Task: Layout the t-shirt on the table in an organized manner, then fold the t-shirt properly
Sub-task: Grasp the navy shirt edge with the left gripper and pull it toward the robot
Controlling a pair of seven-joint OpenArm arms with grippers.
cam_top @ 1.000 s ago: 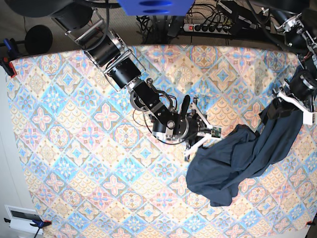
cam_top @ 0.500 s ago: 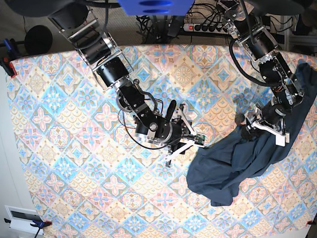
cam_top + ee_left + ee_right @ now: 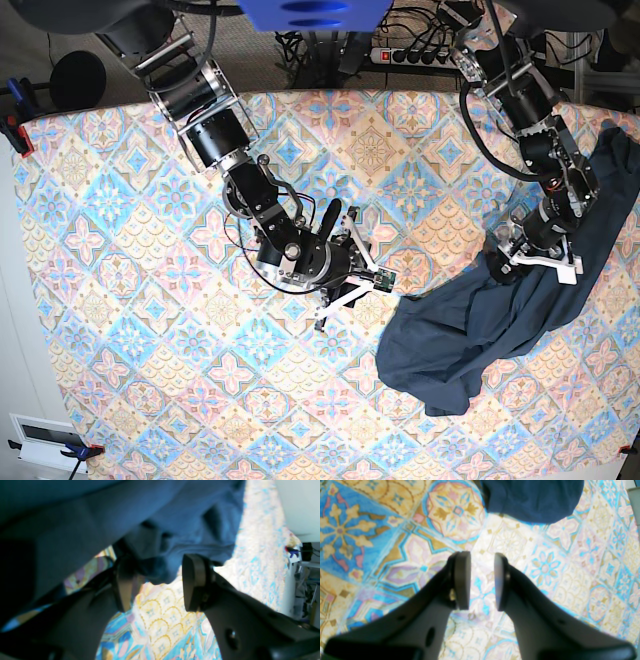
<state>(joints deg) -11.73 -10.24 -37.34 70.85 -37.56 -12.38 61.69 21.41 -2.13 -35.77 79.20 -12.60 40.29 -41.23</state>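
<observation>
The dark navy t-shirt (image 3: 480, 320) lies crumpled on the right side of the table (image 3: 150, 300), one end rising toward the far right edge. My left gripper (image 3: 518, 258) sits at the shirt's upper edge. In the left wrist view the left gripper (image 3: 155, 582) has its jaws apart, with a hanging fold of the shirt (image 3: 160, 530) between the fingertips. My right gripper (image 3: 350, 272) hovers over bare tablecloth left of the shirt. In the right wrist view the right gripper (image 3: 481, 581) is narrowly open and empty, with the shirt (image 3: 532, 500) lying beyond its tips.
A power strip (image 3: 415, 55) with cables lies behind the table's back edge. A red clamp (image 3: 15, 130) grips the left edge, and another clamp (image 3: 80, 450) sits at the bottom left corner beside a white box (image 3: 40, 435).
My left arm swung in from the far right edge and came down toward the shirt. My right arm drew back to the left, away from the shirt.
</observation>
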